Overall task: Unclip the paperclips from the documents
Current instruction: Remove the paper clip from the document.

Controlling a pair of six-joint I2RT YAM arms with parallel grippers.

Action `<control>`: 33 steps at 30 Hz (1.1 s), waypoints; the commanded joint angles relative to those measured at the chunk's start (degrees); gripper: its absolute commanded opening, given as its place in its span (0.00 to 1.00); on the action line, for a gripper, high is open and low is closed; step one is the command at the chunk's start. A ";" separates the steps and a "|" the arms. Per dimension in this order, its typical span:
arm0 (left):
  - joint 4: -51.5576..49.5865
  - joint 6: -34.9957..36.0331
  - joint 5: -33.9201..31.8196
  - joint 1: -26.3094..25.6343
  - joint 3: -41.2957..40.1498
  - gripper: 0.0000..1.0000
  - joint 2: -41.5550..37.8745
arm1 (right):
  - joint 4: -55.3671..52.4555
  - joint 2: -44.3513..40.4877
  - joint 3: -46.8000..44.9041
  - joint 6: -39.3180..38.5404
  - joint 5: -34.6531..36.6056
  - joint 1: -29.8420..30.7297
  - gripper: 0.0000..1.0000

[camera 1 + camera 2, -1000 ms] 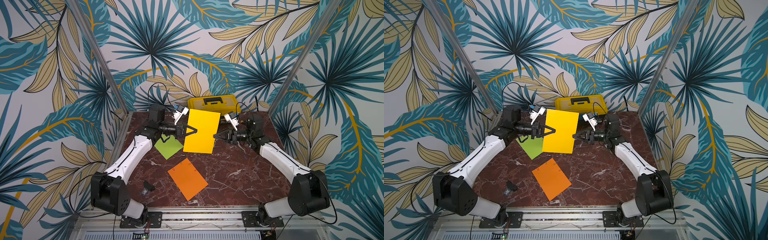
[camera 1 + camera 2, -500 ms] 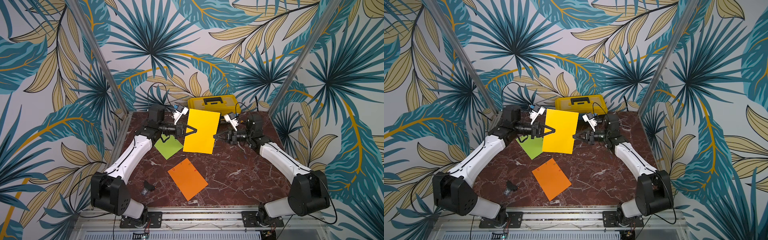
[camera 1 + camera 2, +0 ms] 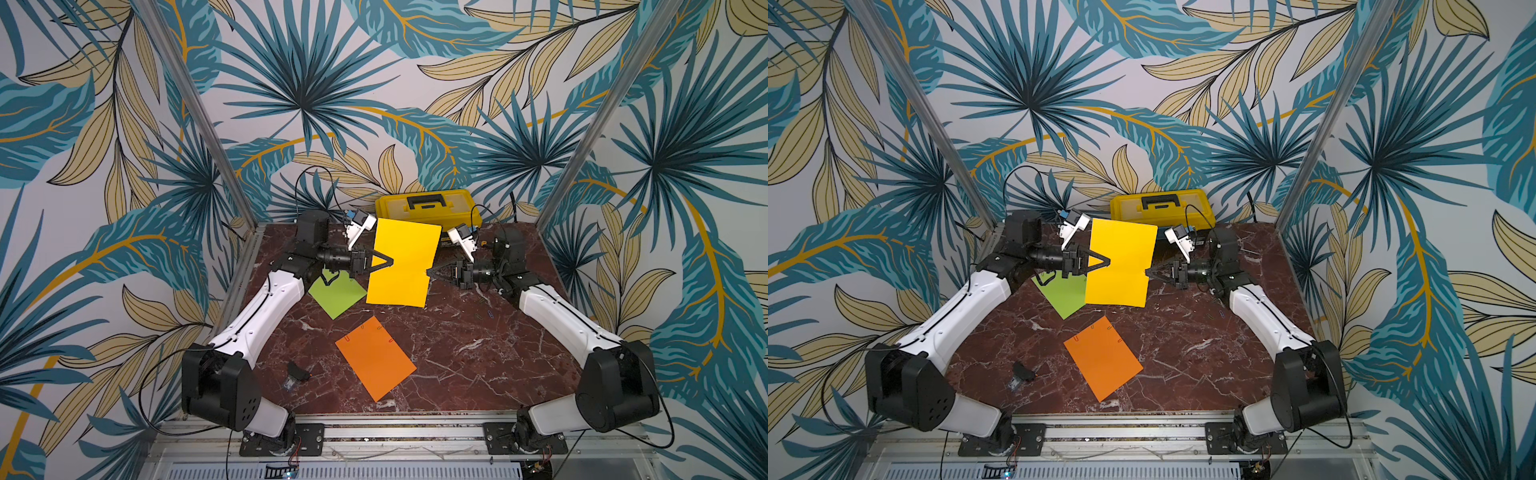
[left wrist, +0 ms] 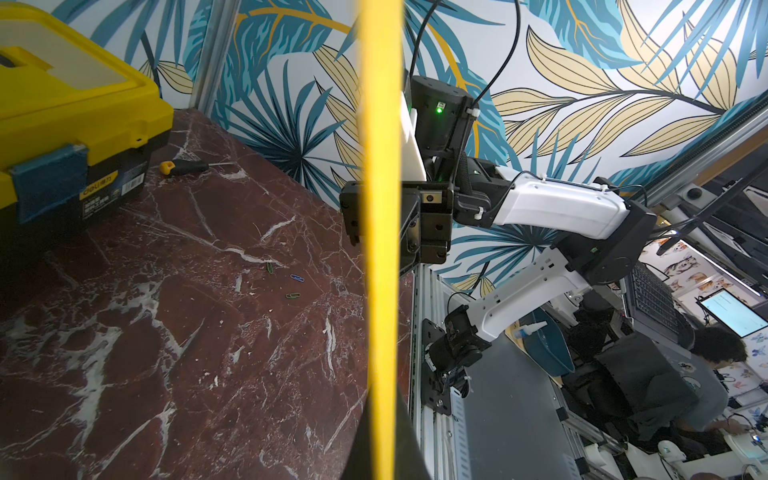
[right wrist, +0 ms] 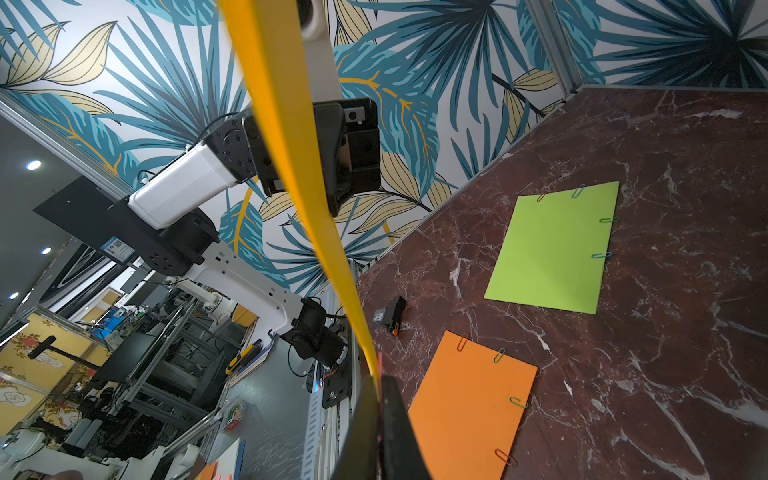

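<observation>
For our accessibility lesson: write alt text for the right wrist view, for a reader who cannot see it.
A yellow sheet, seen edge-on, is held in the air by the right hand at its near edge and the left hand at its far edge. On the marble table lie a lime green sheet and an orange sheet, paperclips on their edges.

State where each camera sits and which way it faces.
Both top views: high above the arm bases, looking down on table, both arms, yellow sheet held by left gripper and right gripper.
Left wrist: on left arm, facing right arm past the edge-on sheet; toolbox visible.
Right wrist: on right arm, facing left arm; green sheet, orange sheet beyond.
Shared: all show the yellow sheet.
</observation>
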 commanded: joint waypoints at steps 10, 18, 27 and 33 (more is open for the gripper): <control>1.14 0.95 0.19 1.18 -0.93 0.00 -2.35 | -1.61 -0.88 0.71 -1.37 1.41 -0.78 0.05; 1.14 0.95 0.36 1.25 -0.89 0.00 -2.57 | -2.15 -0.88 0.77 -1.71 1.60 -0.94 0.06; 1.14 1.00 0.44 1.33 -0.96 0.00 -2.67 | -2.46 -0.95 0.71 -1.86 1.98 -1.11 0.06; 1.14 1.00 0.53 1.33 -1.26 0.00 -2.87 | -2.70 -0.99 0.62 -2.12 2.07 -1.20 0.06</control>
